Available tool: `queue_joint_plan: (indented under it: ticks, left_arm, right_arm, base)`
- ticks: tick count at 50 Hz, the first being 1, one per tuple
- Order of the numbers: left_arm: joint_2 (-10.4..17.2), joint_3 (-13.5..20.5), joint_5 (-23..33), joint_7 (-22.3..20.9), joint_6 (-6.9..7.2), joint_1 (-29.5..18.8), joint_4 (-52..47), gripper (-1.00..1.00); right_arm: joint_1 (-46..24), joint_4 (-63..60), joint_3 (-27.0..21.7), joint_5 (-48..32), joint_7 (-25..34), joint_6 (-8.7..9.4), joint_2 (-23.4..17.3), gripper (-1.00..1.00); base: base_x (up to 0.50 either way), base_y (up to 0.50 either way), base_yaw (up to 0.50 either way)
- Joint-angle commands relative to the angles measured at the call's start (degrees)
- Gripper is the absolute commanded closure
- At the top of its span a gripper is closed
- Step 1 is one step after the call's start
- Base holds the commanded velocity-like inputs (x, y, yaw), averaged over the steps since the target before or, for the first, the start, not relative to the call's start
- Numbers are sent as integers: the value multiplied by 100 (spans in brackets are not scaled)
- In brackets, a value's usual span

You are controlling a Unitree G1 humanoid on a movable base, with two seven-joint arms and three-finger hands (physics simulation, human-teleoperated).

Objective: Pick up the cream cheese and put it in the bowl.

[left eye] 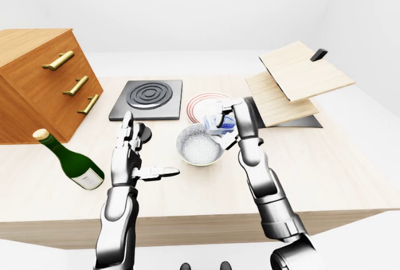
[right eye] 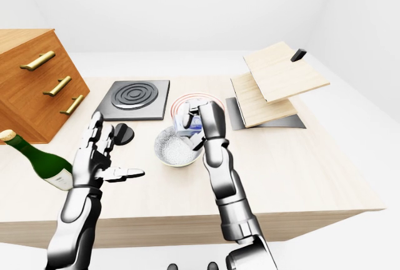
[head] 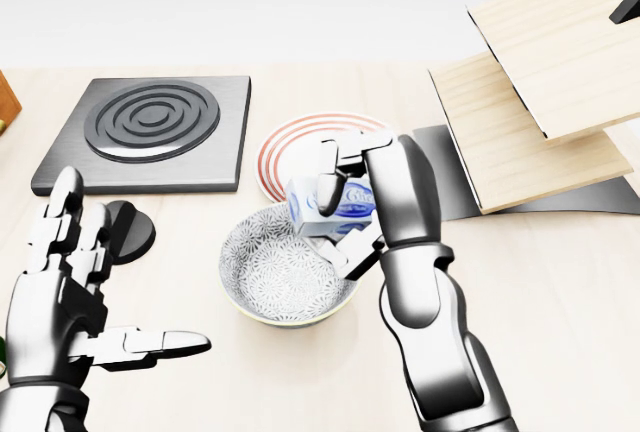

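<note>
The cream cheese (head: 330, 207) is a small white and blue box. My right hand (head: 345, 202) is shut on it and holds it just above the right rim of the patterned grey bowl (head: 280, 277), which stands on the wooden table near the middle of the head view. My left hand (head: 95, 307) is open and empty, hovering over the table at the lower left, apart from the bowl.
A red-ringed plate (head: 290, 147) lies just above the bowl. A black hob (head: 150, 127) and a small black disc (head: 130, 227) lie at the left. A green wine bottle (left eye: 72, 160) and a wooden drawer cabinet (left eye: 44, 79) are further left. Stacked wooden boards (head: 540, 102) stand at the right.
</note>
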Motion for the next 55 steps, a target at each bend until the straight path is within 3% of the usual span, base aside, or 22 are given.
queue_joint_plan:
  ticks: [1, 8, 18, 25, 34, 47, 55]
  left_arm:
    - [7, 39, -34, -11, 0, 0, -87, -100]
    - [13, 72, -64, -16, 0, -13, -97, -100]
    - [26, 104, -98, -21, 0, -33, -81, -100]
    - [22, 95, -110, -14, 0, -24, -112, -100]
    - [30, 135, -132, 1, 0, -31, -80, -100]
    - [65, 207, -208, 11, 0, -97, 81, -100]
    - [85, 265, -266, 39, 0, -119, 120, -100]
  right_arm:
    - [-96, 571, 160, -971, -341, -242, -71, 100]
    - [-284, 1094, 271, -2642, -1320, -242, -271, 100]
    - [-274, 1371, 365, -3715, -1901, -242, -267, 100]
    - [-314, 1615, 454, -4271, -1924, -242, -262, 100]
    - [-502, 2112, 742, -5534, -1924, -242, -301, 100]
    - [-734, 2608, 939, -6586, -1924, -242, -216, 100]
    - [-917, 2701, 904, -6793, -1924, -242, -198, 100]
  base:
    - [0, 0, 0]
    - [0, 0, 0]
    - [0, 0, 0]
    - [0, 0, 0]
    - [0, 0, 0]
    - [0, 0, 0]
    - [0, 0, 0]
